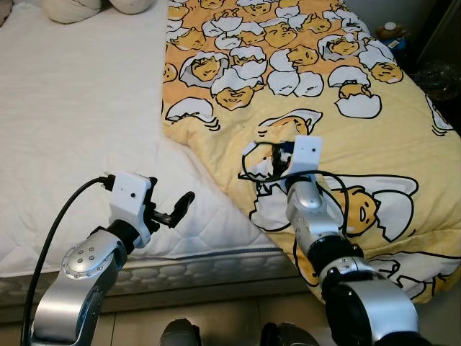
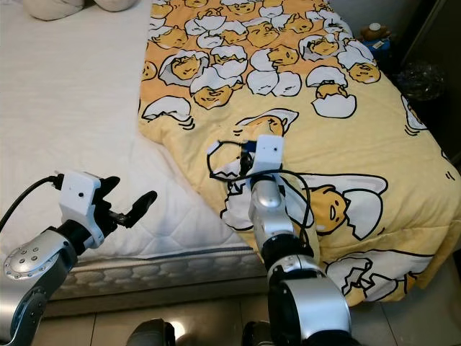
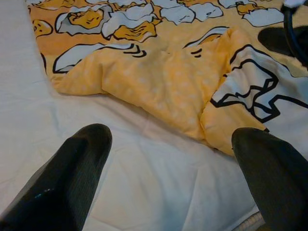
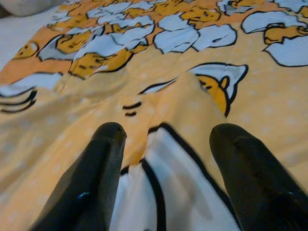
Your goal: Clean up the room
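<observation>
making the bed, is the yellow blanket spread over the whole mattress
No. The blanket covers one side; the white mattress lies bare beside it.

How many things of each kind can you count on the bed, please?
Yellow egg-print quilts: 1
White quilted mattress covers: 1
Pale cushions at the head end: 2
Total: 4

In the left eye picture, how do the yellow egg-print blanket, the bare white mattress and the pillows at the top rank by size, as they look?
1. Blanket: largest in spread.
2. Mattress: next.
3. Pillows: smallest, though cut off by the picture's edge and farthest away.
</observation>
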### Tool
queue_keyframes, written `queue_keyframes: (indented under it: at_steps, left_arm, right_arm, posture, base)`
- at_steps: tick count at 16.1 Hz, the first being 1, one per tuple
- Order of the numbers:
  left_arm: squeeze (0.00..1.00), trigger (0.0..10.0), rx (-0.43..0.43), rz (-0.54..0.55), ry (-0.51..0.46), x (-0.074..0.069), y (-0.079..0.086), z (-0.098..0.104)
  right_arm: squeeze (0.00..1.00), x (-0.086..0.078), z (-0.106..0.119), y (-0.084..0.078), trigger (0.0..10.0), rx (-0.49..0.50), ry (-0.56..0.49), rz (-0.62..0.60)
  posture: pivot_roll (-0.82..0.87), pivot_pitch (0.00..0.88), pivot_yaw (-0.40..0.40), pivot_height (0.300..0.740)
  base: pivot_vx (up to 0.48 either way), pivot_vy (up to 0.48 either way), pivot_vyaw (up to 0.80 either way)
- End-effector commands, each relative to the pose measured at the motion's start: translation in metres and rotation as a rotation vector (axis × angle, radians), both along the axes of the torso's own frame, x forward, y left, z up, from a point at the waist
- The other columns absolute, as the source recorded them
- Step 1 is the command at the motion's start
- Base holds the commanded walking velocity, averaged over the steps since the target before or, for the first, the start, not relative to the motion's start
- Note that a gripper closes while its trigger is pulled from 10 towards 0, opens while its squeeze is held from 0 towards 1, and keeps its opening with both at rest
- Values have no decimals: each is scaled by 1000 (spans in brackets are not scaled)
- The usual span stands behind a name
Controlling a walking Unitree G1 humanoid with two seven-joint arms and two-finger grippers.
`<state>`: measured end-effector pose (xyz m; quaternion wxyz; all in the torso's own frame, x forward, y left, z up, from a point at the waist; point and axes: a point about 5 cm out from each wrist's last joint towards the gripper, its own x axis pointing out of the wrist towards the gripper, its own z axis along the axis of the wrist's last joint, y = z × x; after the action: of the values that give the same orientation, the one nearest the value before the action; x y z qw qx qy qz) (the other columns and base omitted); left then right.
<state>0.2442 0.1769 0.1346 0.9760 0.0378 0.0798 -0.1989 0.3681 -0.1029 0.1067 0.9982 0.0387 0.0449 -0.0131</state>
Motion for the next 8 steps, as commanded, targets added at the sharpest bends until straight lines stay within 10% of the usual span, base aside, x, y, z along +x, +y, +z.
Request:
queue_keyframes:
  at_steps: [1, 8]
  left_arm:
    - [0, 10000, 7, -4, 8, 0, -1, -2]
    - [0, 10000, 5, 2, 7, -1, -1, -3]
  right_arm:
    - [1000, 3, 2, 0, 10000, -1, 15, -16]
    - [1000, 4, -8, -5, 10000, 76, 130, -71]
  posture:
    - [195, 118, 30, 740]
    - [211, 115, 18, 740]
  base:
    - [0, 0, 0]
    - [0, 0, 0]
